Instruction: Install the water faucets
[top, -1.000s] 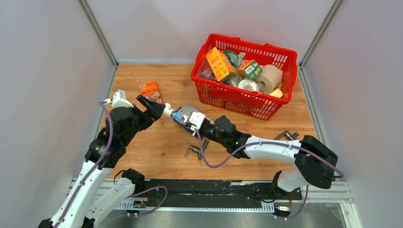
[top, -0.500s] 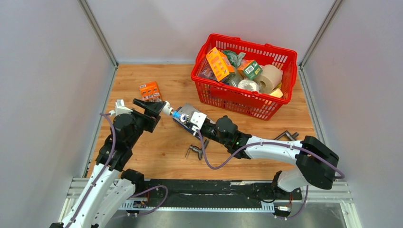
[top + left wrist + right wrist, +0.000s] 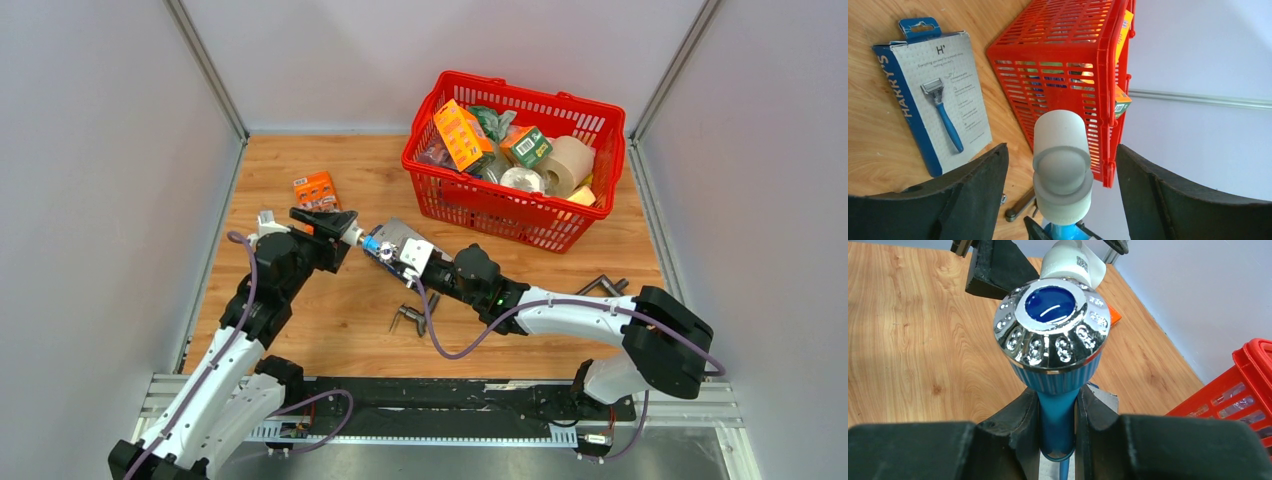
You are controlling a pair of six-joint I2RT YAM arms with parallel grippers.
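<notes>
Nearest us, the two arms rise from their bases at the table's near edge and lean in toward each other over the wooden table point(image 3: 330, 330). A small dark metal tap point(image 3: 410, 318) lies on the wood just in front of the right arm, and another metal piece point(image 3: 603, 286) lies further right.

The right gripper point(image 3: 1057, 410) is clamped tight on the stem of the light-blue faucet point(image 3: 1053, 330) and holds it up off the table. We see the faucet's chrome knob with a blue cap facing the right wrist camera.

The faucet's white end fitting point(image 3: 1062, 160) points at the left gripper point(image 3: 335, 228). Its two fingers point(image 3: 983, 190) stand wide apart, one on each side of the fitting, with a clear gap on both sides. It holds nothing.

Under the faucet a grey and blue razor pack point(image 3: 930, 100) lies flat on the wood. Just beyond the left gripper lies a small orange pack point(image 3: 316, 190). Farthest back, at the right, stands a red basket point(image 3: 470, 205) filled with boxes and rolls.
</notes>
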